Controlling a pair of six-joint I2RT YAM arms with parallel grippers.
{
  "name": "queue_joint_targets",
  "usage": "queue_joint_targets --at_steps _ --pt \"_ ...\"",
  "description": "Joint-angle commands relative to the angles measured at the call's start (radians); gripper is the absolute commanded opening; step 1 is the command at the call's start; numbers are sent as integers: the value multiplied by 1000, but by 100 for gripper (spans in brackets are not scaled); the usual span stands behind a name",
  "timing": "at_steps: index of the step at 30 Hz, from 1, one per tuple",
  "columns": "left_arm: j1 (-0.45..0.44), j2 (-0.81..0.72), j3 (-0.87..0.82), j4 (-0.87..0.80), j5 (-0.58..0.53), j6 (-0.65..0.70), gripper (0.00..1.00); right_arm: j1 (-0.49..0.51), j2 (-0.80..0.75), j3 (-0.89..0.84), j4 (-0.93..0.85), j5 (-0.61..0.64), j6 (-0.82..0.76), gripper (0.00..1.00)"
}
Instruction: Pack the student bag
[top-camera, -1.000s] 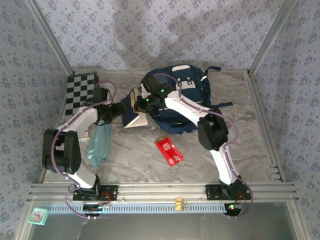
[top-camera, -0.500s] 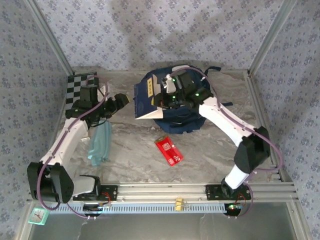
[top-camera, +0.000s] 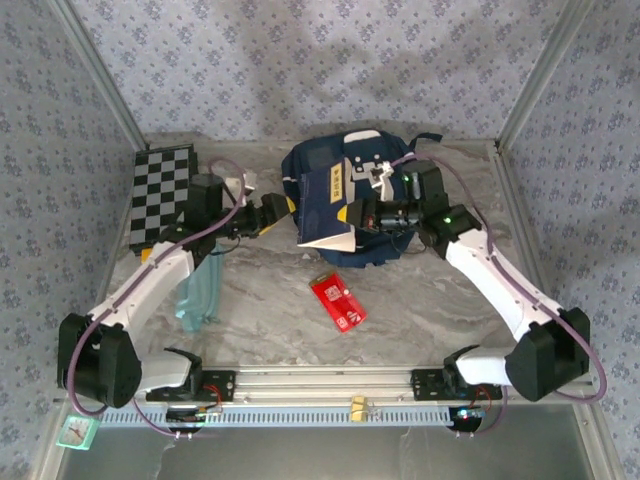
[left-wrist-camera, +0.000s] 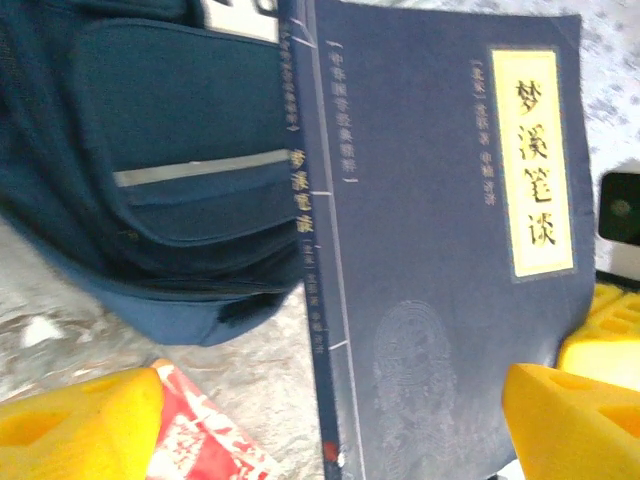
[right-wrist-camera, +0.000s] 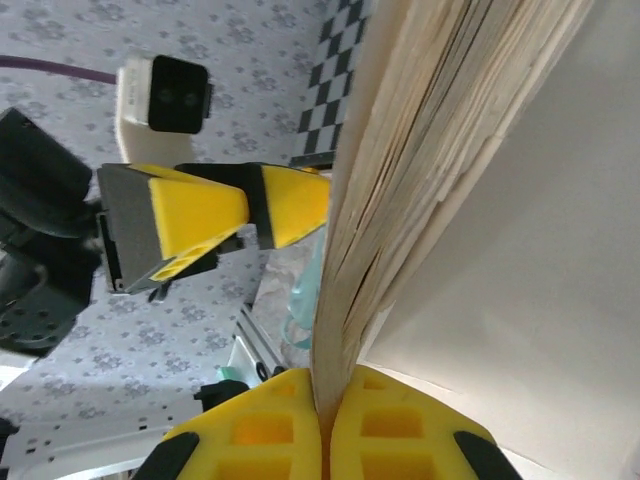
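The student bag (top-camera: 312, 165), navy with white trim, lies at the back middle of the table. My right gripper (top-camera: 352, 216) is shut on the edge of a navy book (top-camera: 325, 203) with a yellow title label, holding it tilted over the bag's front. In the right wrist view the yellow fingers (right-wrist-camera: 250, 435) pinch the book's pages (right-wrist-camera: 430, 130). My left gripper (top-camera: 276, 211) is open just left of the book, not touching it. The left wrist view looks at the book's cover (left-wrist-camera: 440, 220) and the bag's pocket (left-wrist-camera: 180, 110).
A red packet (top-camera: 337, 302) lies in front of the bag, also seen as the red packet (left-wrist-camera: 205, 440) under my left fingers. A checkered board (top-camera: 160, 190) lies at the back left, a teal soft item (top-camera: 201, 285) beside the left arm. An aluminium rail (top-camera: 330, 380) runs along the front.
The left gripper opened wider. The right arm carried the book rightward over the bag, and the left gripper followed it to the right.
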Motion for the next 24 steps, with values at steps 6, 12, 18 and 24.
queue_joint_targets --at_steps 6,12,18,24 --pt "-93 70 55 204 72 -64 75 -14 -44 -23 179 -134 42 2" --pt "-116 69 65 262 82 -96 56 -32 -40 -59 194 -146 39 2" --pt "-125 47 69 277 77 -100 35 -46 -28 -84 190 -165 28 2" --pt "-137 53 81 309 74 -123 16 -50 -13 -89 167 -165 9 6"
